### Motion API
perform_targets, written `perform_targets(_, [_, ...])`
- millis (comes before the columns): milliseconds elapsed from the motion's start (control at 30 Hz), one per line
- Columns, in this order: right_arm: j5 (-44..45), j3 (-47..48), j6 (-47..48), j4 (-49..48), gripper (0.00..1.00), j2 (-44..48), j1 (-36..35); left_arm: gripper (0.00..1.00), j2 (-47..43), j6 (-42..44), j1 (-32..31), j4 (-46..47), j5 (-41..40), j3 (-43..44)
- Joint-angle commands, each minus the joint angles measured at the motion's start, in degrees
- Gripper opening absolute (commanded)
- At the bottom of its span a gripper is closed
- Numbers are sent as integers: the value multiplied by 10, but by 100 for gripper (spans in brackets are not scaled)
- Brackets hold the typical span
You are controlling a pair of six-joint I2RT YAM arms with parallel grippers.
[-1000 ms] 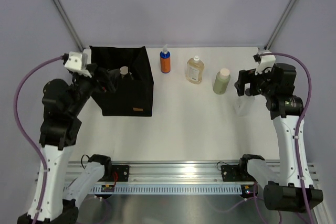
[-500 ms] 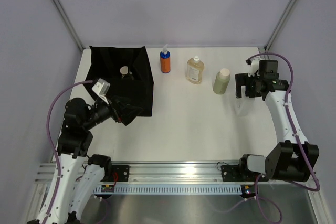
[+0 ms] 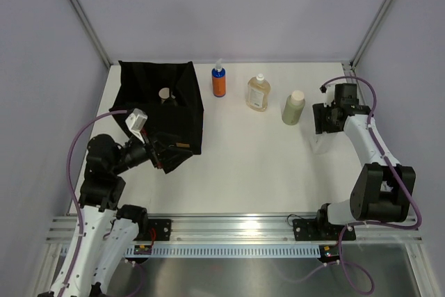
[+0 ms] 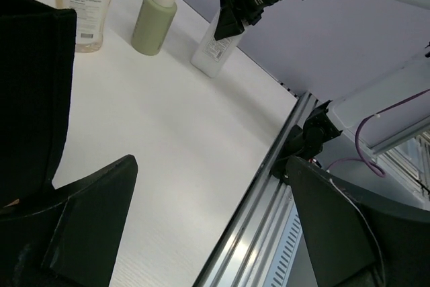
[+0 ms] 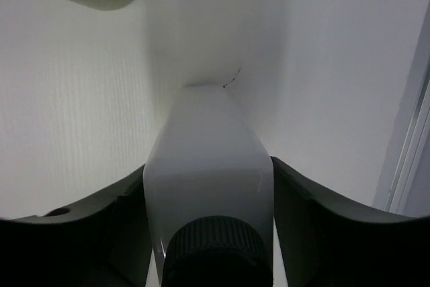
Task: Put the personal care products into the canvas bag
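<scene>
A black fabric tote bag [image 3: 182, 113] stands open at the far left of the white table [image 3: 243, 168], with its left side close to the table's left edge. A beige bottle with a tan cap [image 3: 165, 94] stands upright inside it.

To the right of the bag, three bottles stand in a loose row along the far side, each apart from the next. First comes an orange bottle with a white spray top [image 3: 219, 82], then a clear amber bottle [image 3: 258, 93], then a pale green bottle [image 3: 293, 108].

Further right and a little nearer, a white translucent bottle with a dark cap [image 3: 320, 144] stands upright on the table, close to the right edge. The right gripper [image 3: 322, 124] reaches down over its top. In the right wrist view, the fingers [image 5: 322, 226] press against both sides of the bottle with no visible gap, so the right gripper is clamped on it.

The left gripper [image 3: 165, 156] is held high beside the bag's near right corner. Its two dark fingers [image 4: 87, 223] are spread wide, with only tabletop between them.

A broad stretch of bare tabletop runs from the bag's right side across to the bottles and forward to the near edge. There a metal rail [image 3: 236, 224] spans the table's width. Grey walls [image 3: 229, 12] close in the far, left and right sides.
</scene>
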State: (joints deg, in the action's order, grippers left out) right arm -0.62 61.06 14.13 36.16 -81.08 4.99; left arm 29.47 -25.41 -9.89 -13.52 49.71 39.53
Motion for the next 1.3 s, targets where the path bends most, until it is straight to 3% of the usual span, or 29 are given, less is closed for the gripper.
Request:
perform_targets(0, [-24,-1,3,-21,46,5,2,99,13,-48,-20,72,12,-15])
perform_targets(67, [-41,-1,3,-12,21,15,2,99,22,-48,-58,87,-11,-13])
perform_targets(100, [-60,1,5,-7,2,20,2,99,35,-42,-74,90,-21,-7])
perform_targets(133, [-68,4,7,-2,0,28,2,99,44,-37,-95,94,-44,-2])
perform_targets(233, [-125,17,48,27,0,67,2,99,85,-7,-207,96,-101,23])
perform_targets(400, [-324,58,149,138,0,144,2,99,173,55,-302,127,-135,47])
perform_targets(533, [-453,107,263,258,0,162,3,99,282,115,-364,168,-107,78])
perform_targets(700, [-588,124,400,369,0,165,2,99,373,184,-401,234,-58,100])
perform_targets(833, [-639,126,496,438,0,167,-6,99,429,222,-413,253,-56,129])
perform_targets(933, [-662,114,512,461,0,171,-28,99,473,228,-413,264,-57,156])
perform_targets(1100, [-665,89,440,378,0,186,-132,99,535,198,-414,297,-32,194])
perform_targets(1267, [-688,126,484,420,0,143,-143,99,564,157,-431,339,18,209])
